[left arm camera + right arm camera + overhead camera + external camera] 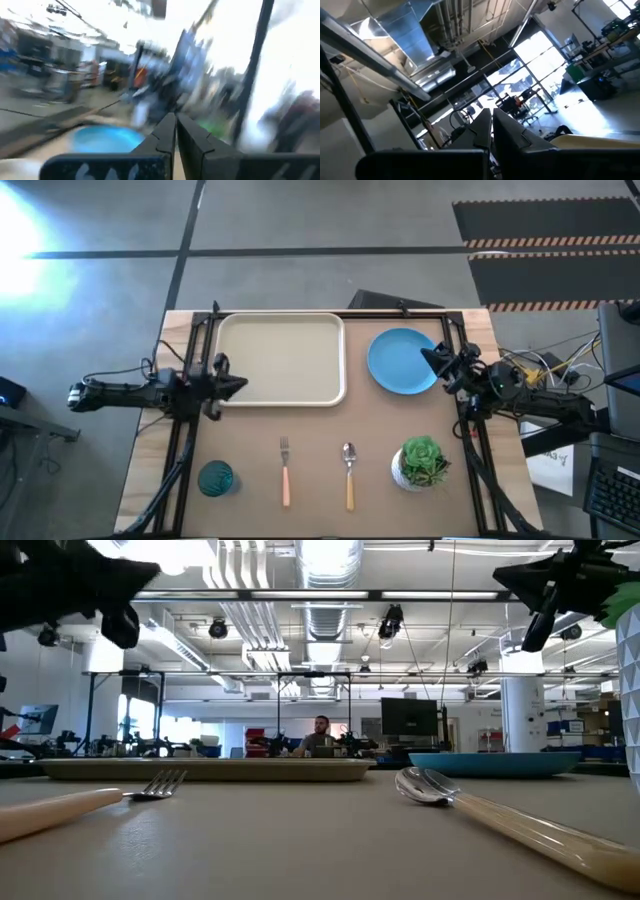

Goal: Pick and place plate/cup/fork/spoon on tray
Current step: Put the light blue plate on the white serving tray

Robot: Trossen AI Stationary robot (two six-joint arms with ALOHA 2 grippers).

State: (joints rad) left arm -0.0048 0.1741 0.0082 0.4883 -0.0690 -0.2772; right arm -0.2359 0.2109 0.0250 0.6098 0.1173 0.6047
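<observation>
The cream tray (282, 358) lies at the table's far left, with the sky-blue plate (402, 361) flat on the table to its right. Near the front edge lie the teal cup (215, 478), the fork (285, 472) and the spoon (349, 475), each apart from the others. My left gripper (240, 384) is shut and hovers by the tray's left near corner. My right gripper (428, 355) is shut above the plate's right edge. Both hold nothing; their fingers (175, 135) (492, 125) tip upward toward the room.
A green plant in a white pot (421, 463) stands at the front right, beside the spoon. A dark frame (190, 340) borders the table's sides and back. In the low view a person (320, 735) sits far behind the table.
</observation>
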